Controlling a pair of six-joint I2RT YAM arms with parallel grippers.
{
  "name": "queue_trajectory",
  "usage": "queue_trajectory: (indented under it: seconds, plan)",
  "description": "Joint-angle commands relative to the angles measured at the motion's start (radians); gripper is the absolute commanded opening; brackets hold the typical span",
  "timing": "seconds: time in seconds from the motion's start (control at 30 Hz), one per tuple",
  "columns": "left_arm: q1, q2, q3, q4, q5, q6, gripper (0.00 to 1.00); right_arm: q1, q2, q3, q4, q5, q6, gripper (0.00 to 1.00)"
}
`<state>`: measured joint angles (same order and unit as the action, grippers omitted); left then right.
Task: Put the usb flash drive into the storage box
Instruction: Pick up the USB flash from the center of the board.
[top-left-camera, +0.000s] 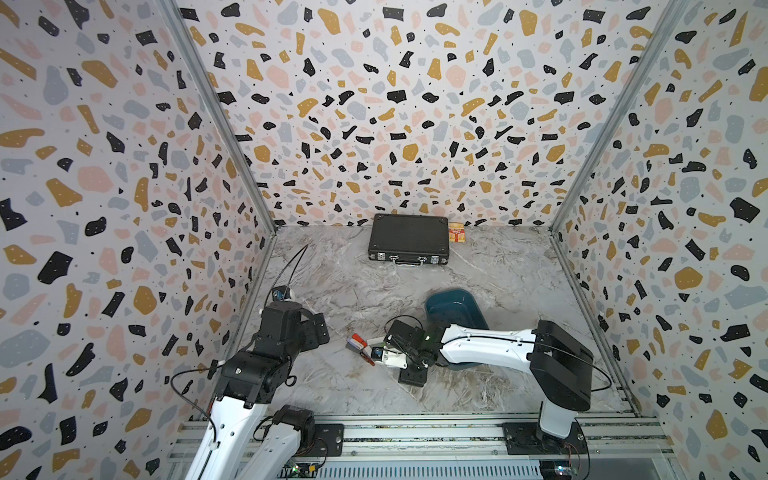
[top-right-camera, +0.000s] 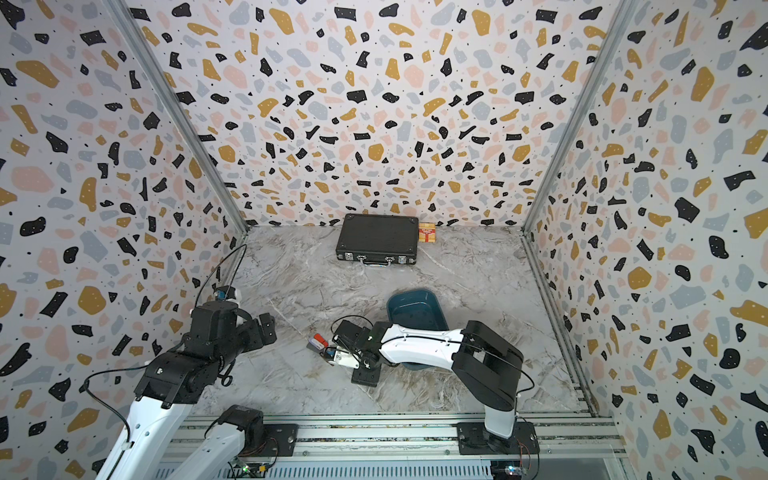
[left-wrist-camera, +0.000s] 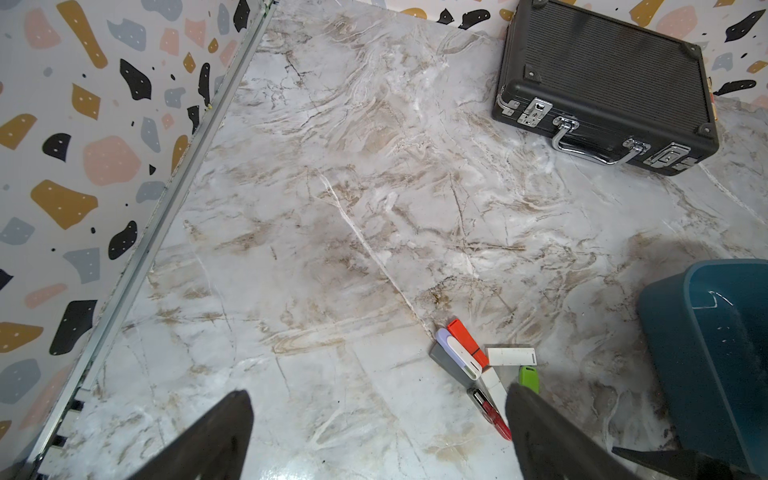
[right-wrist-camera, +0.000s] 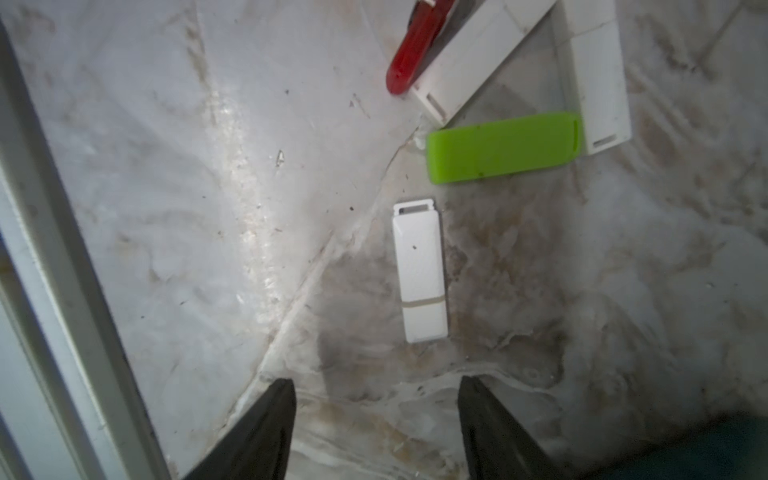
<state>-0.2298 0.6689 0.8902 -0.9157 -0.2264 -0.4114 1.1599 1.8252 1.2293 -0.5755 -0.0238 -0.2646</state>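
The white drive (right-wrist-camera: 419, 274) lies flat on the table (right-wrist-camera: 166, 187), alone and just clear of a green drive (right-wrist-camera: 503, 147); it is not in the box (top-left-camera: 453, 305). The right gripper (right-wrist-camera: 376, 386) hangs low over it with its fingers (right-wrist-camera: 266, 428) partly apart and holding nothing. The drive lies just ahead of the tips, in line with the gap.

Past the green drive lie a red drive (right-wrist-camera: 413, 54) and more white ones, close together. The heap (top-left-camera: 358, 344) sits just left of the box, and the right arm reaches across the box.

The left gripper (left-wrist-camera: 376, 390) is spread wide and empty. A black case (top-left-camera: 407, 239) and a carton (top-left-camera: 456, 232) stand at the back wall.
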Motion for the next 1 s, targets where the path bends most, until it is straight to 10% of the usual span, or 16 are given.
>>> queue_trajectory:
  seconds: [0.0, 0.97]
  plan:
    - [0.003, 0.002, -0.003, 0.008, -0.020, 0.000, 0.98, 0.006, 0.016, 0.049, 0.003, 0.039, -0.052, 0.66]
    - [0.003, -0.003, -0.006, 0.014, 0.013, 0.017, 0.94, -0.051, 0.165, 0.144, -0.029, -0.047, -0.067, 0.40]
